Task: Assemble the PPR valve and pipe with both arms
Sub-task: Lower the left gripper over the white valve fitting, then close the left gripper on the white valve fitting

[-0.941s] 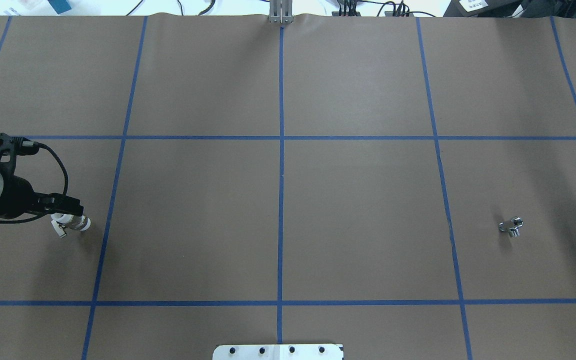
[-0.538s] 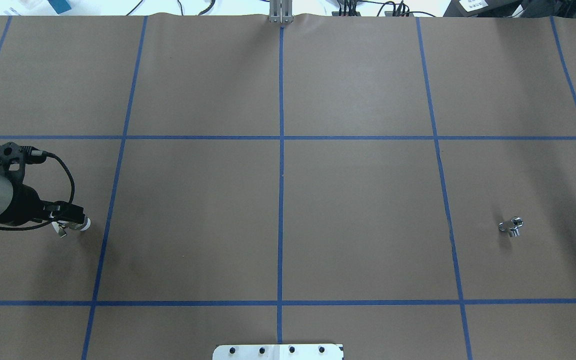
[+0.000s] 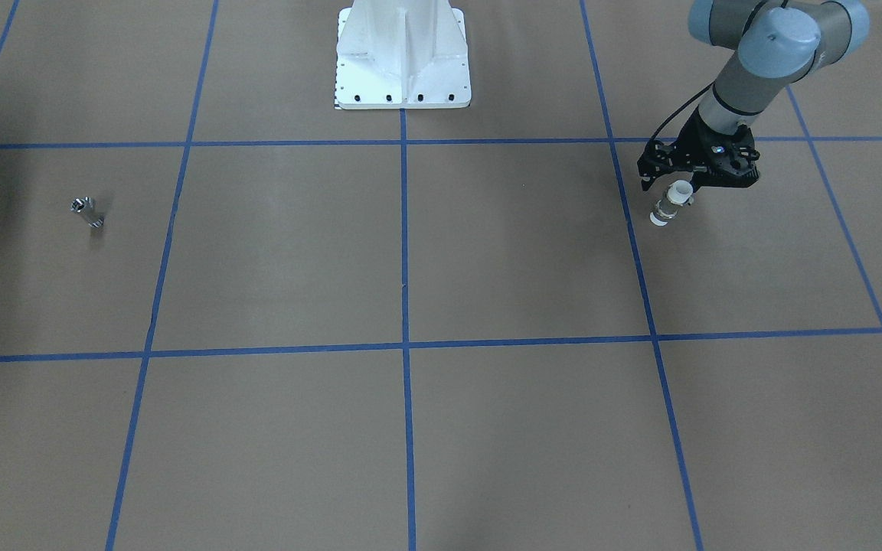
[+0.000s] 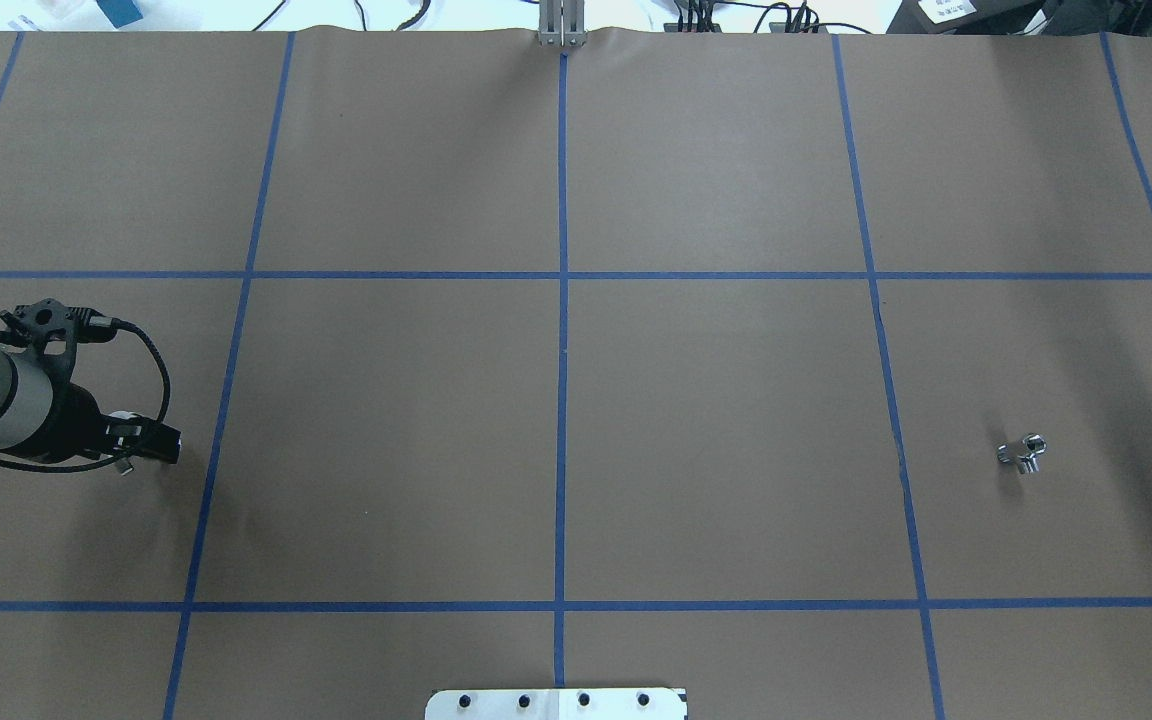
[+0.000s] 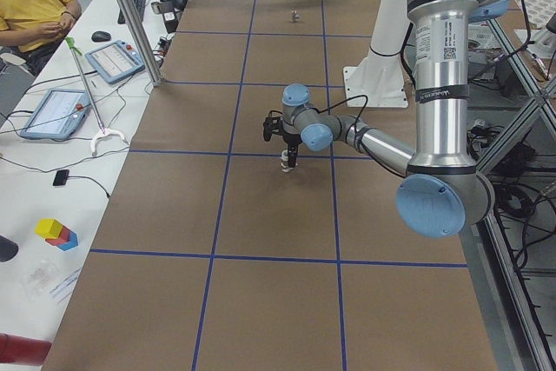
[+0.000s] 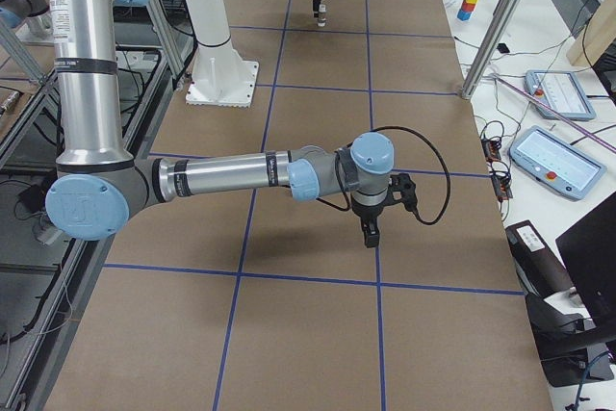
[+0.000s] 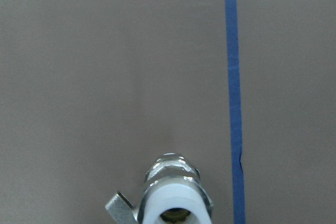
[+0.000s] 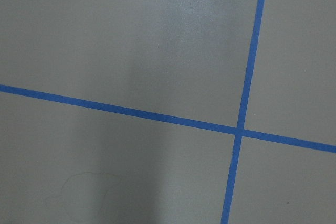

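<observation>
I see the left tool [image 3: 690,190] just over the upright valve [image 3: 669,207] on the bench [image 3: 487,252]; apart or clamped, I cannot tell. The right tool [image 6: 370,236] is open over empty table. The pipe [image 3: 87,212] lies well apart

Overhead, front — opposed, sharing taped table [image 4: 716,150]

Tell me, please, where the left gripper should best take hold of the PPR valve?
Probably the white top collar, from straight above: the PPR valve stands upright with its open end up, and its lever juts out one side, so the left gripper should close across the sides clear of it.
</observation>
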Robot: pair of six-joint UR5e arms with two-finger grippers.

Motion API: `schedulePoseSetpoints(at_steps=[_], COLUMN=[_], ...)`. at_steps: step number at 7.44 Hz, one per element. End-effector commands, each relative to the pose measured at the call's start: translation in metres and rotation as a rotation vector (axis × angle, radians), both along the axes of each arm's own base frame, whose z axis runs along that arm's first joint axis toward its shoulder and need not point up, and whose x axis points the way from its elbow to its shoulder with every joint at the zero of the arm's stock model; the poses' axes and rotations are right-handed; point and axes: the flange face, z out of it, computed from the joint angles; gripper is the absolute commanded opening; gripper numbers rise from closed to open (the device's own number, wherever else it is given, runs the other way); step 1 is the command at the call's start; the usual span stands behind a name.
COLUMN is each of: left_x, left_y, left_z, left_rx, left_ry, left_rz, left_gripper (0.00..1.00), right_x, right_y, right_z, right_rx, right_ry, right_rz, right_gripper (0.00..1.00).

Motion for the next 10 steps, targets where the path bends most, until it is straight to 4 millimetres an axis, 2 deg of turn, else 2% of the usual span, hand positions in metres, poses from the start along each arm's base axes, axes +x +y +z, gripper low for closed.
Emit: schedulePoseSetpoints(at_steps=[1, 6, 10], left_x=[0.0006, 0.0025, 0.0059], left_y=[-0.0006, -0.002, -0.0036], left_z=[0.0033, 0.0119, 0.006], left_rx=[0.016, 0.043, 0.045], left_ry=[-0.005, -0.019, -0.006], left_rz=[0.021, 0.059, 0.064], left_gripper=[0.87, 0.87, 0.87], right_x=[-0.0003, -0.0003, 0.0005], right_y=[0.0, 0.0, 0.0], right_z=[-0.0005, -0.0012, -0.0003], right_rx=[0.001, 0.002, 0.0], right_ry=[0.0, -0.001, 0.0], right_rz=[0.0, 0.0, 0.001], right_gripper=[1.0, 1.0, 1.0])
